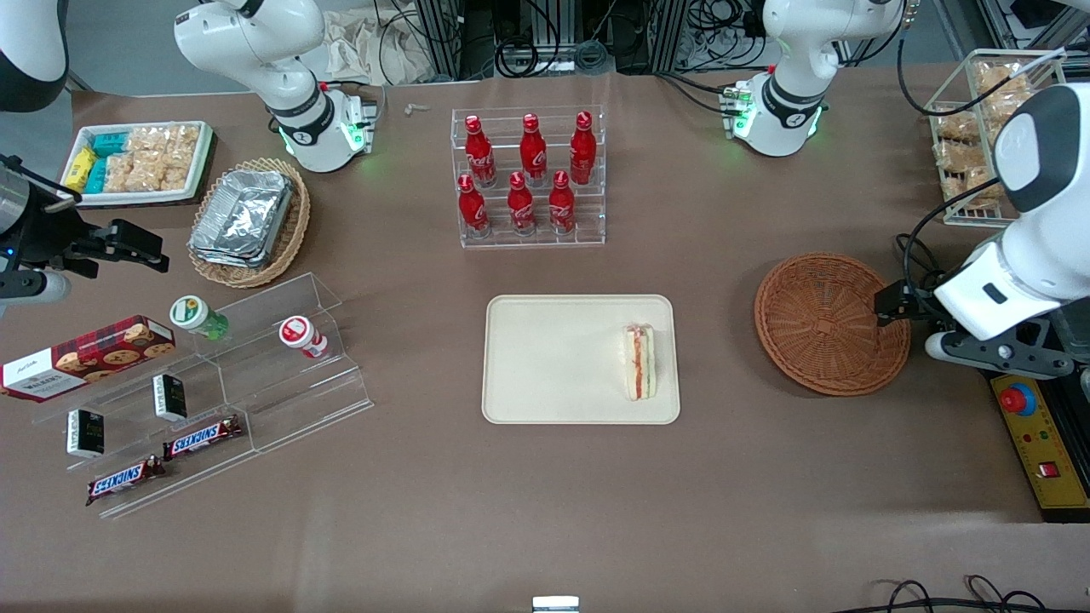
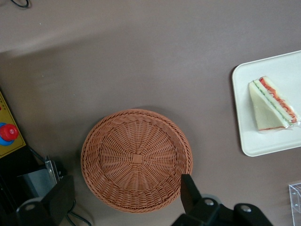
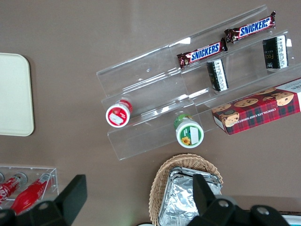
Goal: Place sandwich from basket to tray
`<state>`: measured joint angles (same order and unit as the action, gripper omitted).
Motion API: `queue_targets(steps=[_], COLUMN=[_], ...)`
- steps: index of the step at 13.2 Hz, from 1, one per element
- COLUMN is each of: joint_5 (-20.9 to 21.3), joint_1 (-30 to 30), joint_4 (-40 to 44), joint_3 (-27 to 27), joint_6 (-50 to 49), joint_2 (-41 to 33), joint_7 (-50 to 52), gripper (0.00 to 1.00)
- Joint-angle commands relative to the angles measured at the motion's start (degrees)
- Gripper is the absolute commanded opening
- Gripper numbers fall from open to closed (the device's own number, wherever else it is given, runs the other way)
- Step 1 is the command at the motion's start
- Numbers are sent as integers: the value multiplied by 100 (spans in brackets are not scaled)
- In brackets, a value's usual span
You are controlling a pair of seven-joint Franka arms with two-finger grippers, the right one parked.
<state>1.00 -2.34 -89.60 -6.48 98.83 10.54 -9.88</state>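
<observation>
The sandwich [image 1: 639, 362], a white bread wedge with red and green filling, lies on the cream tray [image 1: 553, 362], at the tray's end nearest the basket. It also shows in the left wrist view [image 2: 271, 104] on the tray [image 2: 249, 136]. The round reddish-brown wicker basket [image 1: 826, 323] is empty and stands beside the tray, toward the working arm's end of the table; the wrist view shows it too [image 2: 136, 159]. My left gripper [image 1: 892, 305] hovers above the basket's rim on the side away from the tray. It is open and empty [image 2: 126, 200], its fingers spread wide.
A clear rack of red bottles [image 1: 530, 174] stands farther from the front camera than the tray. A control box with a red button [image 1: 1035, 426] lies near the working arm. A wire basket of snacks [image 1: 979, 128], a tan basket with foil trays [image 1: 247, 220] and an acrylic snack shelf [image 1: 213, 383] lie farther off.
</observation>
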Motion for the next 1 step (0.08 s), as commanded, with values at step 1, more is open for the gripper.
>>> queue_targets(steps=[1], joint_5=[-65], joint_1=[-4], joint_4=[215], joint_3=[15], joint_6=[-303], joint_2=[36], joint_7=[-242], gripper=[100])
